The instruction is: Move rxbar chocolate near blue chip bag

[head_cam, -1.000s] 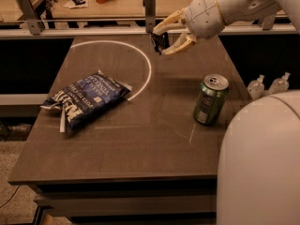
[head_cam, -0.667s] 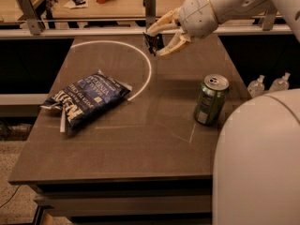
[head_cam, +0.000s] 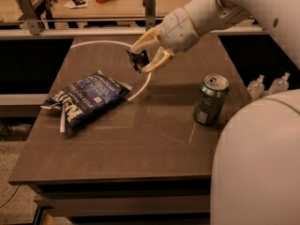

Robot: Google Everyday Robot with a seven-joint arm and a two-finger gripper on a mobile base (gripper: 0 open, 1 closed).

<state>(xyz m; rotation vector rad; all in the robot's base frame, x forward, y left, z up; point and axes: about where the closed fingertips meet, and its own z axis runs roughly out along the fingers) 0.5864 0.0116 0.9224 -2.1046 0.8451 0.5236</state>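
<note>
The blue chip bag (head_cam: 83, 101) lies crinkled on the left part of the dark table (head_cam: 140, 149). My gripper (head_cam: 144, 53) hangs above the table's middle back, just right of and above the bag. It is shut on the rxbar chocolate (head_cam: 137, 60), a small black wrapper pinched between the cream fingers (head_cam: 158, 62) and held in the air, apart from the bag.
A green soda can (head_cam: 210, 100) stands at the table's right side. A white loop of cord (head_cam: 140, 86) curves over the table behind the bag. Two small clear bottles (head_cam: 268, 86) sit beyond the right edge. My white arm body (head_cam: 258, 168) fills the lower right.
My gripper has carried the bar leftward and slightly down, from the back right of the table toward the chip bag. The bag and can have not moved.
</note>
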